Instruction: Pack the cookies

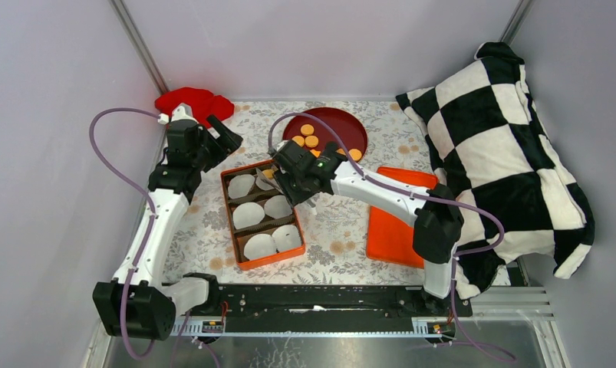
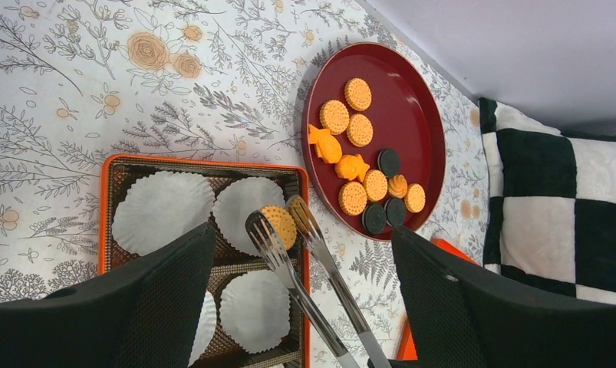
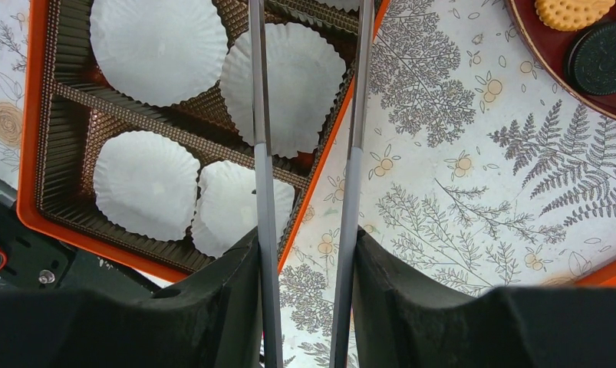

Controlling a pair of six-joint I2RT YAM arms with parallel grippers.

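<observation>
Placement step, judged from the views: one cookie going into the tray.

- Right gripper (image 3: 306,253): fingers closed on the two arms of the long metal tongs (image 2: 291,280)
- Tongs' long axis runs from the right gripper across the orange rectangular tray with brown ribbed insert (image 2: 205,159), tips at the tray corner nearest the plate
- Tong tips pinch one round orange biscuit-textured cookie (image 2: 280,225) by its edges, disc roughly flat
- Held cookie sits over the rim of a white fluted paper cup (image 2: 247,203) in that corner compartment; cannot tell whether it touches the paper
- Cup centre lies from the cookie toward the tray's interior, away from the plate
- Remaining orange and black cookies (image 2: 358,130) lie on the round dark red plate (image 2: 412,107), just beyond the tray's far corner
- Left gripper (image 1: 222,136): fingers spread wide, holding nothing, hovering off the tray's far left end

Right arm is the only one placed to act. Next move likely needs a small shift inward over the cup, then easing the squeeze so the tongs spring apart. Risk: cookie lands on the cup's edge
</observation>
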